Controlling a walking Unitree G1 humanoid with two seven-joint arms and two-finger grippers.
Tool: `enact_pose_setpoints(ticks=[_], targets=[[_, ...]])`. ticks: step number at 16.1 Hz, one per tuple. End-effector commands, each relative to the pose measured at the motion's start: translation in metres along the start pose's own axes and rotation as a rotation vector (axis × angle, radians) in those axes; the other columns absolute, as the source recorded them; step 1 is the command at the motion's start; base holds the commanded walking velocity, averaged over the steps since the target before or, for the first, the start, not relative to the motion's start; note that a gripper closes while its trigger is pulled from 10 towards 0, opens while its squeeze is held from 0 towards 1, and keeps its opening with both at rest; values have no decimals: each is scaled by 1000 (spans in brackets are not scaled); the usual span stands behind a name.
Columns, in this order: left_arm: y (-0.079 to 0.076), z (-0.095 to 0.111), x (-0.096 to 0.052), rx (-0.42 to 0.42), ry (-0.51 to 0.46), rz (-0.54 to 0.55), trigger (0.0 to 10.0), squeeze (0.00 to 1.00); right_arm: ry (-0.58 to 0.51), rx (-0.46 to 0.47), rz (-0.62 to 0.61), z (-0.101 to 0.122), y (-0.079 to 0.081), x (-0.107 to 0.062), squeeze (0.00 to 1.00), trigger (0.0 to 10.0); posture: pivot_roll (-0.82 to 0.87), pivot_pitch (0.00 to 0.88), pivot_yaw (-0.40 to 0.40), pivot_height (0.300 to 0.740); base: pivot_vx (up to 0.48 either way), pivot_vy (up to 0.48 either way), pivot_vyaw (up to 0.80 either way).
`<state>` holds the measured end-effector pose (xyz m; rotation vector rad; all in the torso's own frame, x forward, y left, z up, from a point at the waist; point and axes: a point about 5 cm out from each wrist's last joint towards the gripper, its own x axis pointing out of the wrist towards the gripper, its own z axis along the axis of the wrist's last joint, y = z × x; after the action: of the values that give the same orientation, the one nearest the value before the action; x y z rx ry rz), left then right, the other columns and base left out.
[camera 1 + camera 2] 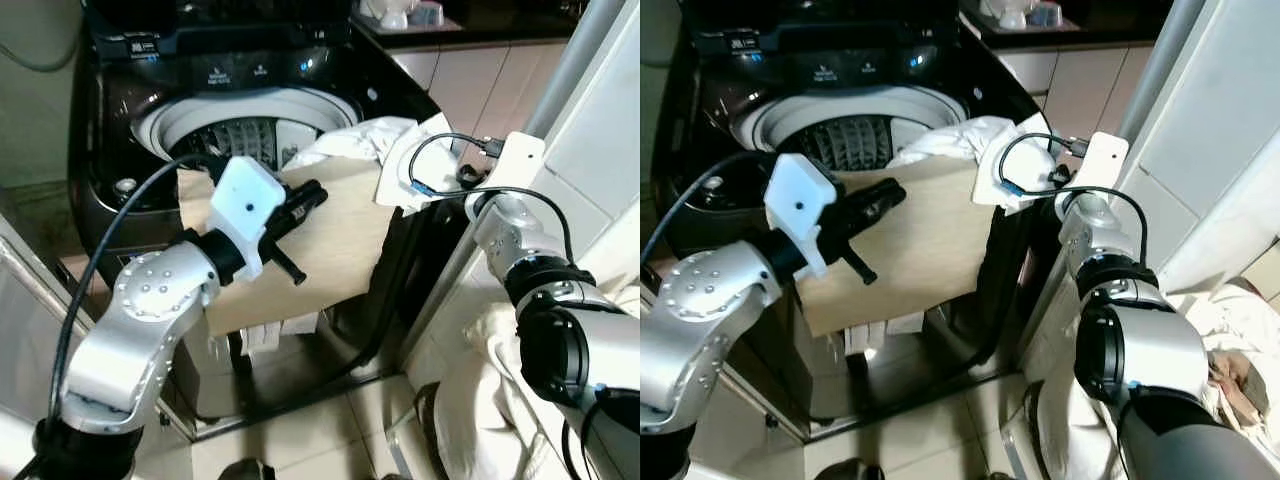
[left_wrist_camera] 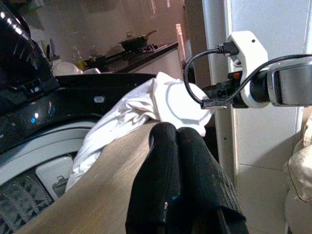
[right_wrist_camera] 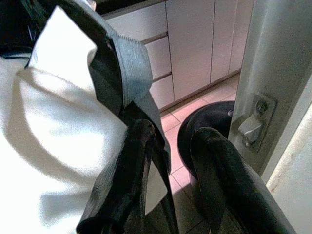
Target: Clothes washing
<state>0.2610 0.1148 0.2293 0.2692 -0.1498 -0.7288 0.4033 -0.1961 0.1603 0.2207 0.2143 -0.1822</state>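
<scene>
Looked down on a black top-loading washing machine (image 1: 230, 60) with its lid raised and the white ring of its tub (image 1: 170, 115) open to view. Found white cupboard fronts (image 1: 480, 70) behind it to the right, and pale floor tiles (image 1: 300, 440) in front.

Saw a flat tan panel (image 1: 330, 250) lying across the machine's front edge, tilted down toward the robot and overhanging the machine's face. Could not tell whether stiff board or cloth.

Noted a cream heap of laundry (image 1: 480, 370) low on the right, beside the right arm.

Found the task's thing, a crumpled white garment (image 1: 350, 140), draped over the machine's front right corner, lying partly on the tub's rim and partly on the far edge of the tan panel, with a fold hanging off the right side.

Saw the left gripper (image 1: 318, 190) stretched out over the middle of the tan panel, pointing at the white garment but short of it, fingers (image 2: 195, 170) pressed together with nothing between them. Could not tell whether touching the panel.

Saw the right gripper (image 3: 173, 131) at the garment's hanging fold on the right, fingers (image 3: 219, 175) spread, a grey-shaded edge of the cloth lying against one of them, floor visible through the gap, nothing pinched.
</scene>
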Motion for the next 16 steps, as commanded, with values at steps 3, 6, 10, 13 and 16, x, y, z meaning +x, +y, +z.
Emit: enact_pose_setpoints(ticks=[3,6,10,13,16], targets=[[-1,0,-3,5,10,5,10000,0,24,-17,132,5,36,0,0,10000,109,62,-43,740,0,0,0],[-1,1,-3,1,11,11,10000,0,-11,52,275,18,69,-4,0,10000,114,59,-51,740,0,0,0],[3,1,-4,13,11,30,10000,0,-323,281,518,94,96,-16,0,10000,109,47,-49,740,0,0,0],[8,2,2,8,-1,61,10000,0,-538,403,611,144,85,-28,0,10000,94,21,-46,740,0,0,0],[11,-8,11,-72,21,167,10000,0,-563,120,447,137,52,-23,0,10000,52,0,-24,740,0,0,0]])
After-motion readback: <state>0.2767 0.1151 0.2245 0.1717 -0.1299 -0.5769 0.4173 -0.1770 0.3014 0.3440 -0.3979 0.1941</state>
